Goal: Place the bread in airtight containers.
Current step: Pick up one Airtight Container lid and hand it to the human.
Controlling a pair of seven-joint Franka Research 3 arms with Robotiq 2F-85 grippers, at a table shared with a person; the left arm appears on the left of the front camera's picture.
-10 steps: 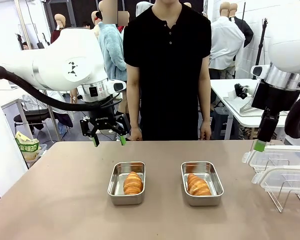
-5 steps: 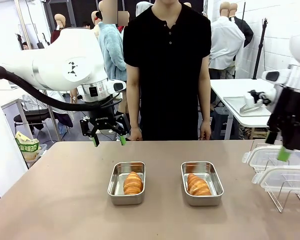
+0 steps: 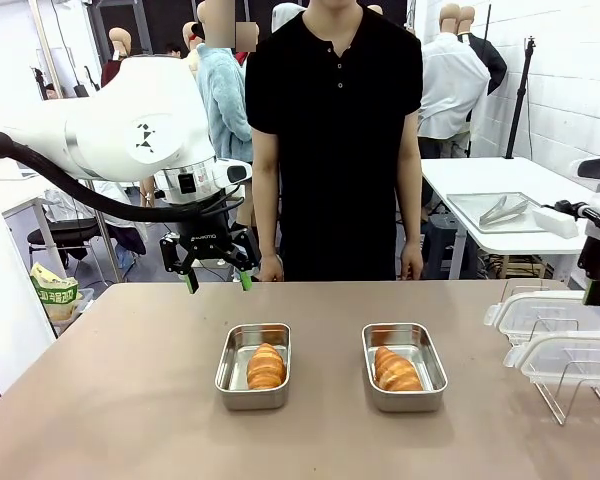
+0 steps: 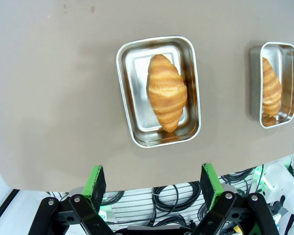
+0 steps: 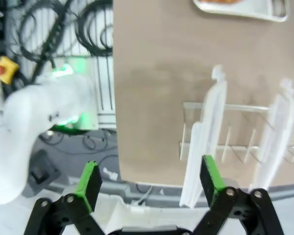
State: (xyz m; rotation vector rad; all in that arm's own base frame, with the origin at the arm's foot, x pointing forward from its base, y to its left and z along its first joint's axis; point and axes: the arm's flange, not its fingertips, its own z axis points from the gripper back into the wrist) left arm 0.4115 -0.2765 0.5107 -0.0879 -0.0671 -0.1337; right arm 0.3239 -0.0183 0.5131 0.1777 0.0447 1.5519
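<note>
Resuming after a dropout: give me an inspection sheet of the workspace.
Surface: brown table, no spills seen.
Job's things: left roll in left tin, right roll in right tin, uncovered; far lid and near lid in wire rack.
Clutter: nothing seen.
Tools: left tool open high above the table; right tool open above the lids.
Cables: coils on the floor beyond the table.
Surroundings: person standing at the far side.

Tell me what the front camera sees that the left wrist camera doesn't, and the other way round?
Front view: a person in a black shirt across the table, and clear lids standing in a wire rack at the right. Left wrist view: cables below the table's edge. Shared: the robot's open left hand and two steel tins, each holding a croissant roll.
</note>
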